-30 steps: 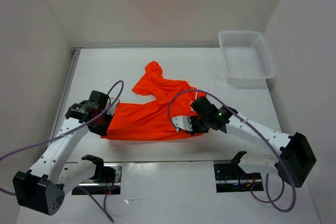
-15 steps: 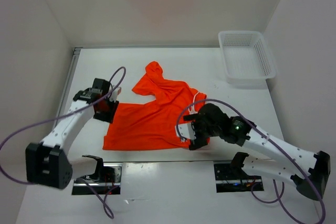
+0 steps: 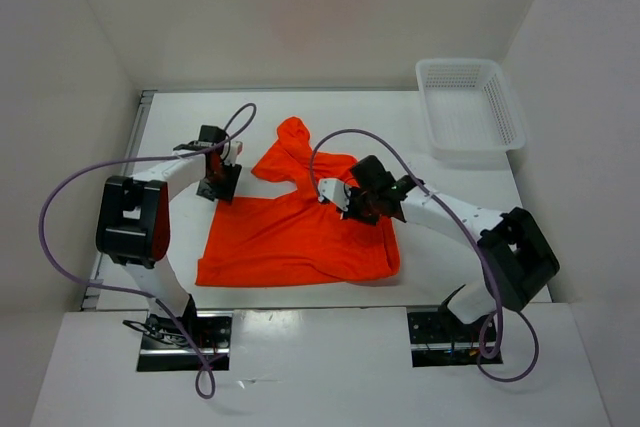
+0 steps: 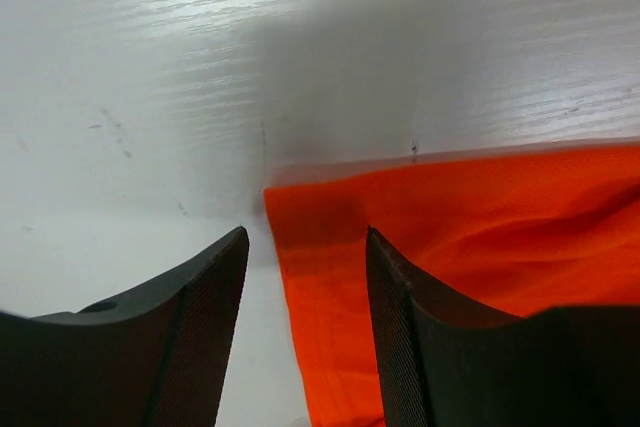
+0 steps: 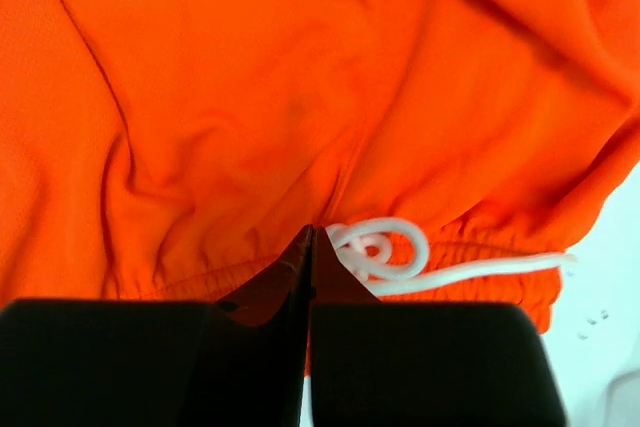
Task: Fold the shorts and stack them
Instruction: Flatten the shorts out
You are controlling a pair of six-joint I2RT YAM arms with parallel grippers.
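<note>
The bright orange shorts (image 3: 290,237) lie spread on the white table, one leg bunched toward the back (image 3: 293,137). My left gripper (image 3: 220,190) sits at their far-left corner. In the left wrist view it (image 4: 306,237) is open, the corner of the shorts (image 4: 480,227) lying flat between its fingers. My right gripper (image 3: 345,199) hovers over the middle of the cloth. In the right wrist view it (image 5: 310,231) is shut, with nothing seen between its tips. It is right over the gathered waistband (image 5: 250,77), beside the white drawstring cord (image 5: 385,252).
A white mesh basket (image 3: 470,112) stands at the back right corner of the table. White walls close in the back and both sides. A metal rail (image 3: 125,177) runs along the table's left edge. Purple cables loop off both arms.
My left gripper let go of the near-left corner, moved back to the far-left corner and opened. My right gripper moved from the near-right side to the waistband and shut. The shorts' near part now lies flatter.
</note>
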